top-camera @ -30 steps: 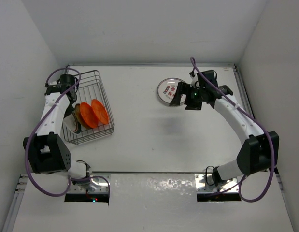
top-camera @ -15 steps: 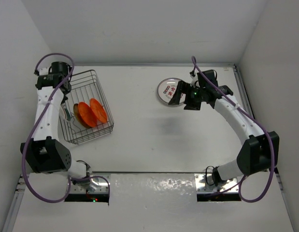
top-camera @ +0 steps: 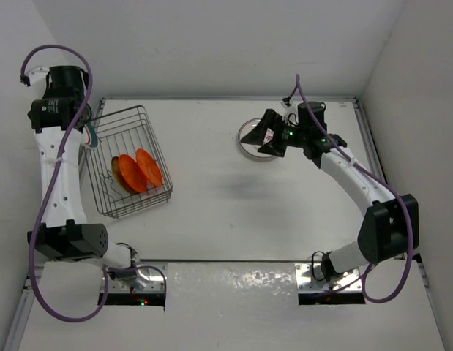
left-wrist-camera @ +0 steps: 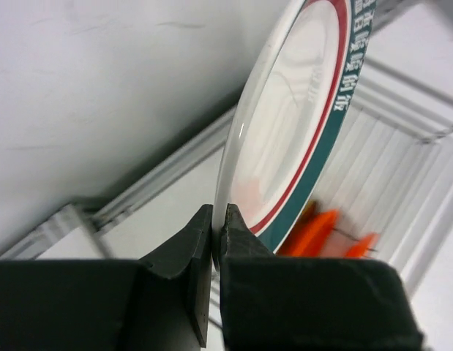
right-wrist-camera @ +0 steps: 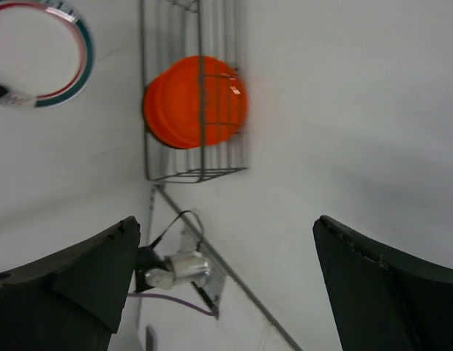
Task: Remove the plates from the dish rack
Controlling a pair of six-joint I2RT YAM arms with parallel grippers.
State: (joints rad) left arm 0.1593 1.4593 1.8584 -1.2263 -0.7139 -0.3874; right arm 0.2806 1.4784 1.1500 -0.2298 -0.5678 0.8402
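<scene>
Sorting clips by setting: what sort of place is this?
Probably a lab test cell, not a kitchen: bare white walls around a white table, two robot arms bolted at its near edge, a wire dish rack holding orange plates.

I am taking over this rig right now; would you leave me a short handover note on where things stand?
Left gripper: jaws shut on the rim of a teal-rimmed white plate, held up by the far-left side of the dish rack.
Right gripper: jaws open and empty, above an unloaded plate lying on the table.
Done: one plate is out of the rack and another is lifted.
Left: set down the held plate, then take out at least two orange plates standing in the rack.
</scene>
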